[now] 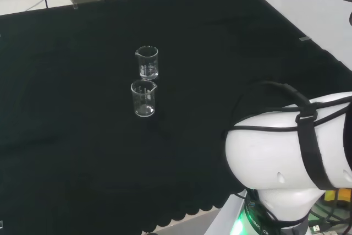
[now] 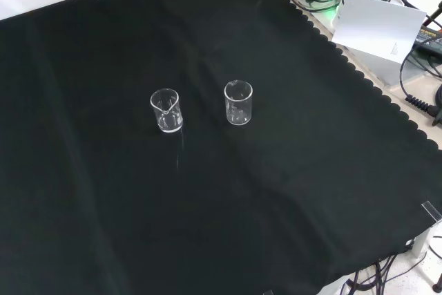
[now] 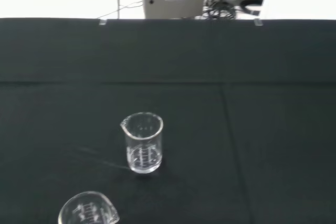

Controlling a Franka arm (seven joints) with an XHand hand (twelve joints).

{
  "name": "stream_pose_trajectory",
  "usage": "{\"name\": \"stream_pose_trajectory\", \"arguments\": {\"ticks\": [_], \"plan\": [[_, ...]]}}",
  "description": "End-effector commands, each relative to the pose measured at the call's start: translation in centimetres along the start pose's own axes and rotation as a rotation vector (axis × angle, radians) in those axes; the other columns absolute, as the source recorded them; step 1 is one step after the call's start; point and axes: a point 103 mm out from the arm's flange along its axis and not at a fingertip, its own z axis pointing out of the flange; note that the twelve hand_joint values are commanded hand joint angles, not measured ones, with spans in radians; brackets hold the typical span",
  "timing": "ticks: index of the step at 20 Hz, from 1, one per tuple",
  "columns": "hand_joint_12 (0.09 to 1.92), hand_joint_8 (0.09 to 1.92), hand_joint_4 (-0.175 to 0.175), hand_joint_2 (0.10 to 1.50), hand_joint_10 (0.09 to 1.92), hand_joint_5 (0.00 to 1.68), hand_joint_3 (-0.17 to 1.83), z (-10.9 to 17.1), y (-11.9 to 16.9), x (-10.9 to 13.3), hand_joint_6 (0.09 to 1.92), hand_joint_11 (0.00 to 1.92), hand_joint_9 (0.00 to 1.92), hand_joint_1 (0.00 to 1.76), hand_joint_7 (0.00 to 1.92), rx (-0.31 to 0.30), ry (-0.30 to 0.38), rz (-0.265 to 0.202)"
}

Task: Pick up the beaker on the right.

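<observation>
- Two clear beakers stand on the black cloth (image 2: 103,226), both upright with open mouths up, close together but not touching.
- In the front view I take the right beaker (image 2: 238,102) as my target. It stands to the right of the other beaker (image 2: 166,110) with a clear strip of cloth between them.
- In the head view the right beaker (image 1: 143,98) is just in front of the other beaker (image 1: 147,61), so it is the one on the side of the arm's white link (image 1: 286,152).
- In the wrist view the right beaker (image 3: 88,211) is cut off at the frame's edge, closer to the camera than the other beaker (image 3: 143,142).
- The task's "right" may be meant from another side. The pair is probably as I read it, but I would check before committing.
- I cannot tell from these views whether the hand is released or clenched.
- My judgement is that the move turns on the right beaker lying ahead of the wrist and in front of the other beaker. The hand can reach it first, from the arm's side, without passing its neighbour.
- The axis is vertical, so a grasp round the wall from the side suits it.
</observation>
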Motion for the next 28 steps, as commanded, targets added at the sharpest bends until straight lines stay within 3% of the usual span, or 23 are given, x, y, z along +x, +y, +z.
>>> {"name": "stream_pose_trajectory", "arguments": {"ticks": [1,6,10,21,28], "plan": [[1.29,0.34,-0.020,1.20,0.67,0.26,0.39,1.3,0.9,-1.2,0.09,0.00,0.04,0.15,0.00,0.021,-0.020,0.053],[1.31,0.43,-0.024,1.19,0.70,0.27,0.35,3.6,2.3,-2.3,0.09,0.00,0.11,0.18,0.03,-0.001,-0.001,0.074],[1.41,0.61,-0.035,1.12,0.73,0.31,0.31,6.4,4.8,-3.7,0.09,0.00,0.24,0.36,0.09,0.027,0.005,0.078],[1.43,0.68,-0.039,0.92,0.74,0.33,0.33,15.3,17.4,-5.9,0.09,0.04,0.28,0.64,0.09,0.092,0.148,0.037],[1.44,0.69,-0.041,0.75,0.74,0.33,0.51,21.7,22.3,-4.5,0.09,0.05,0.28,0.72,0.09,0.137,0.214,-0.019]]}}
